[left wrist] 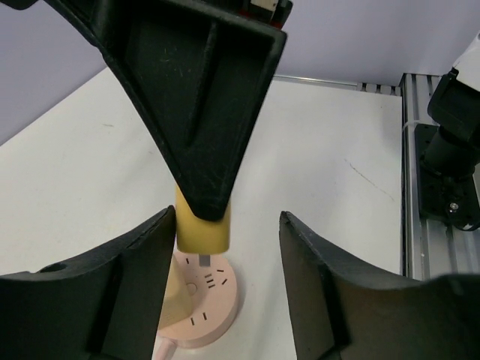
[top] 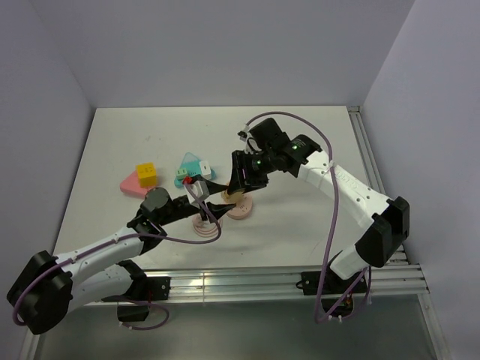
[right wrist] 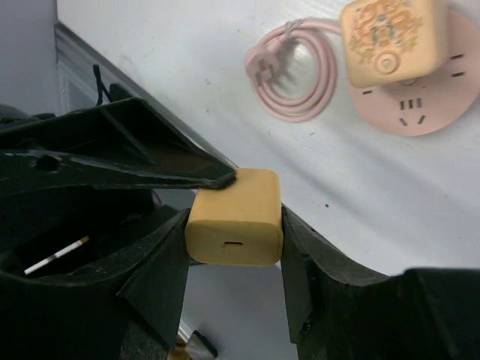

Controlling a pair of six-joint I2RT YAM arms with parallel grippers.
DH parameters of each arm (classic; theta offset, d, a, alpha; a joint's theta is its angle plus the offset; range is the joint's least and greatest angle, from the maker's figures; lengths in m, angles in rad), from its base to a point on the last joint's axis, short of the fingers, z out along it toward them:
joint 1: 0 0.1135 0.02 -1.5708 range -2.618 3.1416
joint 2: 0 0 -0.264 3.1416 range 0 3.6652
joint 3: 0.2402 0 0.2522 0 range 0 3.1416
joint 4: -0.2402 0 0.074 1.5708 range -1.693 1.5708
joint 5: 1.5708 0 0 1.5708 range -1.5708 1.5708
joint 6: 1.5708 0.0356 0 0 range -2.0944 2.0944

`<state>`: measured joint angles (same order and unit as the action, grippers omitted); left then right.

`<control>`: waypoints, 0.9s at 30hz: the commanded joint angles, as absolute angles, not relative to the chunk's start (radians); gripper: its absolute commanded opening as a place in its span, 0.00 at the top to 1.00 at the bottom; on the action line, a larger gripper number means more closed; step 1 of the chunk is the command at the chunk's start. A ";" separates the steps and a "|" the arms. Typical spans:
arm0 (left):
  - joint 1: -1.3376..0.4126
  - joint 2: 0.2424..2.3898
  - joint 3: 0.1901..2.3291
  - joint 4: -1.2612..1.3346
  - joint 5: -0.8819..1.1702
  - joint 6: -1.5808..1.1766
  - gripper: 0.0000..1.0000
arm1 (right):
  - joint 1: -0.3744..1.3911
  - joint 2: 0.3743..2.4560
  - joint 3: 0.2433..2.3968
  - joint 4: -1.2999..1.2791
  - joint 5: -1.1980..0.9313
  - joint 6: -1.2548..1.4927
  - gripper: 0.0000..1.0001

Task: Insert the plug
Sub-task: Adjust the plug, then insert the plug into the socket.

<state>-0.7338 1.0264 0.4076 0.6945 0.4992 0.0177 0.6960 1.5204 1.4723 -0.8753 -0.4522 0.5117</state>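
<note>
White tabletop (top: 300, 150) under grey walls. Nearest the arm bases lies a coiled pink cable (top: 204, 226), and just beyond it the round pink socket (top: 241, 208).

The right gripper (right wrist: 234, 214) clamps the yellow plug (left wrist: 201, 229) by its sides and holds it high above the socket, not yet seated. The left gripper (left wrist: 227, 225) has its fingers parted around the plug without pinching it. One finger sits right against it and the other is clearly apart.

Likely trouble:
- That near finger could nudge the plug's corner and tilt it in the right-hand grip, so the prong (left wrist: 204, 260) misses its slots.
- The socket looks loose on the table and may slide under an off-centre push.
- A patterned block (right wrist: 390, 37) already takes up part of the socket face, leaving little room.

The left wrist view alone shows the prong over the slots. The right wrist view alone shows the clamp on both sides of the plug. Only the overhead view shows, farther back, a teal piece (top: 191, 163) and a pink wedge (top: 129, 184) carrying a yellow cube (top: 145, 174).
</note>
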 commanded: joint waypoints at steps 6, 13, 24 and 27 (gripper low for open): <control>-0.736 0.991 0.391 0.761 0.517 0.015 0.34 | 0.644 1.437 1.454 -0.828 -0.376 0.517 0.90; -0.736 0.983 0.397 0.736 0.486 0.009 0.15 | 0.589 1.397 1.424 -0.836 -0.347 0.503 0.91; -0.733 0.968 0.417 0.687 0.387 -0.092 0.06 | 0.531 1.350 1.347 -0.853 -0.273 0.462 0.92; -0.724 0.977 0.425 0.695 0.385 -0.129 0.06 | 0.508 1.333 1.319 -0.848 -0.259 0.456 0.92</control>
